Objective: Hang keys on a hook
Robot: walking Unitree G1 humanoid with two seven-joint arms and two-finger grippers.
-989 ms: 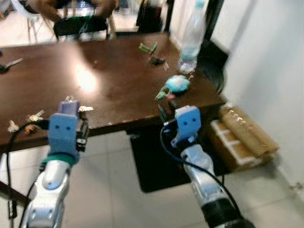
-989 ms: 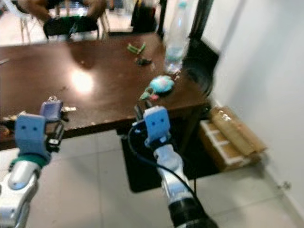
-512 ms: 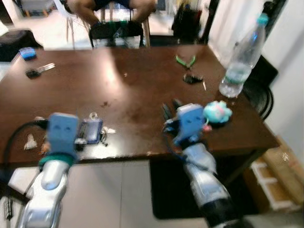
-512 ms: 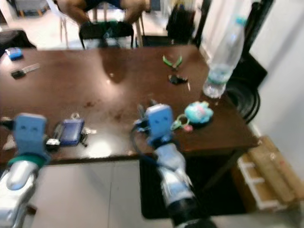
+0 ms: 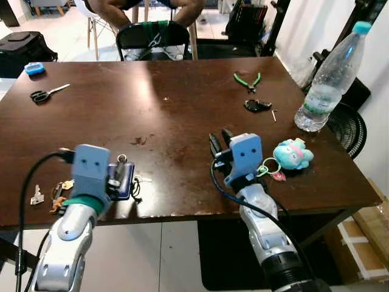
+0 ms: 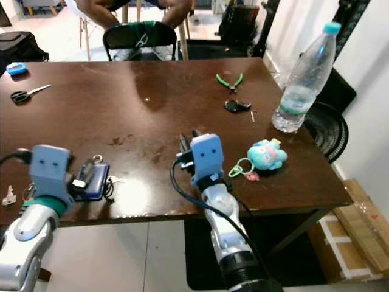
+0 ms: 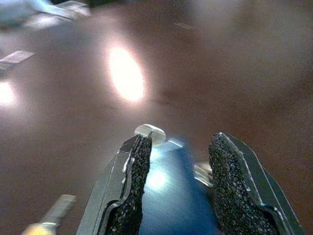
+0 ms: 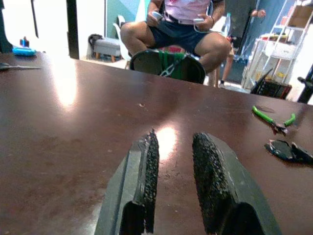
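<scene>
A bunch of keys with a blue fob (image 5: 126, 184) lies on the dark brown table (image 5: 170, 115) near its front edge. My left gripper (image 5: 117, 176) hovers right over it. In the left wrist view the gripper (image 7: 181, 140) is open, with the blue fob (image 7: 168, 188) just below and between the black fingers (image 7: 132, 181). My right gripper (image 5: 219, 143) is held over the table's middle front, open, with nothing between its fingers (image 8: 146, 171).
A turquoise plush keychain (image 5: 293, 153) lies right of my right gripper. A water bottle (image 5: 328, 79), green pliers (image 5: 247, 79), scissors (image 5: 45, 93) and loose keys (image 5: 45, 196) are also on the table. A person sits on a chair (image 5: 152, 33) at the far side. Cardboard boxes (image 5: 368, 225) stand at the right.
The whole picture has swung and sharpened, so the camera moved. Both grippers now stand over the table instead of before its front edge. The left gripper stays by the blue fob.
</scene>
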